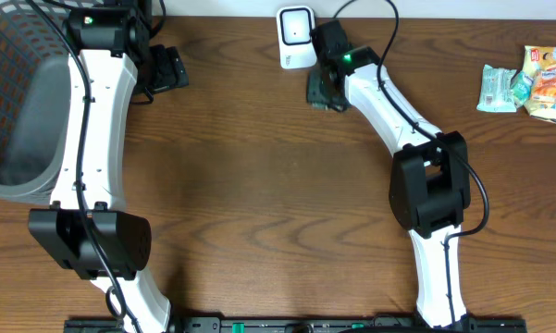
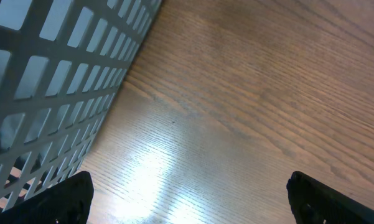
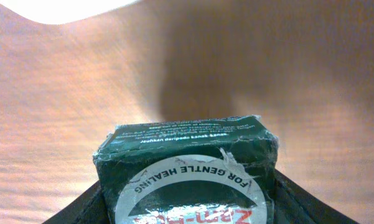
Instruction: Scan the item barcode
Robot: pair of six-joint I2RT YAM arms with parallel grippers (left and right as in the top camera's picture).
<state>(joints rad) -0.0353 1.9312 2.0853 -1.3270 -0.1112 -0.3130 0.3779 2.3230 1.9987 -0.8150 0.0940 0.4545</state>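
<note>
While the right gripper [image 3: 187, 208] clamps the dark green box [image 3: 187, 165] by its side faces, just near-right of the scanner [image 1: 296, 37], treat it as light, crushable card. Its round-labelled end faces the wrist. Your left gripper [image 2: 187, 199] hangs open by the basket [image 2: 50, 93], far left.

Two arms, left [image 1: 97, 129] and right [image 1: 379, 97]; one basket [image 1: 18, 102]; one scanner [image 1: 296, 35]; one box [image 3: 187, 168]; at least two packets [image 1: 529, 83].
</note>
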